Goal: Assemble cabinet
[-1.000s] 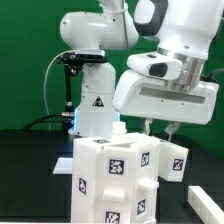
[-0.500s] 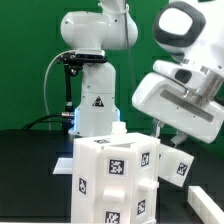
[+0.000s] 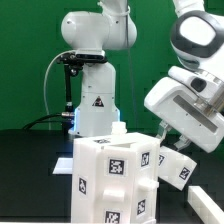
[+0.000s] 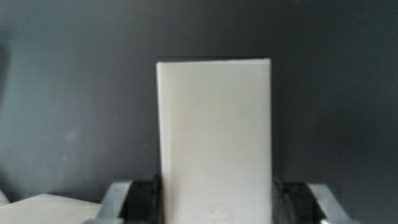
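Observation:
The cabinet's white box-shaped body (image 3: pixel 115 180), marked with black-and-white tags, stands on the black table at the front centre. My gripper (image 3: pixel 166 138) is just off its upper corner toward the exterior view's right, tilted, and shut on a white cabinet panel (image 3: pixel 177 167) that carries a tag. The panel hangs tilted beside the body; I cannot tell whether they touch. In the wrist view the gripper (image 4: pixel 215 203) clamps the long white panel (image 4: pixel 215 120) between both fingers (image 4: pixel 128 200), over the dark table.
The robot's white base (image 3: pixel 93 105) stands behind the cabinet against a green backdrop. A flat white piece (image 3: pixel 206 204) lies on the table at the exterior view's lower right. A white corner (image 4: pixel 36 210) shows at the wrist view's edge.
The gripper has swung toward the exterior view's right and tilted over. The panel in it has tipped from upright beside the cabinet body to a slant, slightly farther from it.

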Robot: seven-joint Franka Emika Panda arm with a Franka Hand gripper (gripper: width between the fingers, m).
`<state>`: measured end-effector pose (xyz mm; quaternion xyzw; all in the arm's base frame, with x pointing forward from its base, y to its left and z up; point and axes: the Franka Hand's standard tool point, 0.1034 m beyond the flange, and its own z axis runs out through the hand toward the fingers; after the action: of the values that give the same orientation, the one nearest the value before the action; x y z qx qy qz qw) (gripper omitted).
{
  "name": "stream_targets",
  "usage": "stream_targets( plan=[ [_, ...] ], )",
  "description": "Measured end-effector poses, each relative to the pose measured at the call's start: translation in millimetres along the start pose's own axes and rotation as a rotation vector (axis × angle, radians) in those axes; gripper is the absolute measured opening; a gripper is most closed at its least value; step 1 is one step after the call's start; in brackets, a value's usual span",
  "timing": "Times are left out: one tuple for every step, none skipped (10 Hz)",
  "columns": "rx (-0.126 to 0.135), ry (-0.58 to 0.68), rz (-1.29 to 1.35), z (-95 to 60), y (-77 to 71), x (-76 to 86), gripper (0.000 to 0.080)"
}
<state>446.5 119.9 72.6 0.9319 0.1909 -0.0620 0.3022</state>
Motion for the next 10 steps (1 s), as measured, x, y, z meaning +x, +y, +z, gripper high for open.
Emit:
stream_targets(
  plan=[
    [-0.017, -0.003, -0.020, 5.0, -2.2, -1.3, 0.0281],
    [-0.021, -0.005, -0.038, 9.8, -2.7, -1.9, 0.0281],
    [-0.014, -0.006, -0.047, 13.8, 1.8, -1.6, 0.0281],
    [-0.014, -0.009, -0.052, 15.4, 4.4, -1.7, 0.0281],
    [-0.013, -0.010, -0.054, 16.3, 3.9, -2.6, 0.0281],
    [-0.011, -0.010, -0.055, 17.4, 2.8, -2.9, 0.0281],
    [-0.010, -0.009, -0.057, 17.2, 1.0, -3.0, 0.0384],
    [-0.010, -0.005, -0.061, 14.7, -2.2, -2.3, 0.0520],
    [-0.010, -0.003, -0.057, 10.3, -7.0, -1.6, 0.0520],
    [-0.001, 0.001, -0.053, 3.3, -14.4, 0.4, 0.0622]
  ],
)
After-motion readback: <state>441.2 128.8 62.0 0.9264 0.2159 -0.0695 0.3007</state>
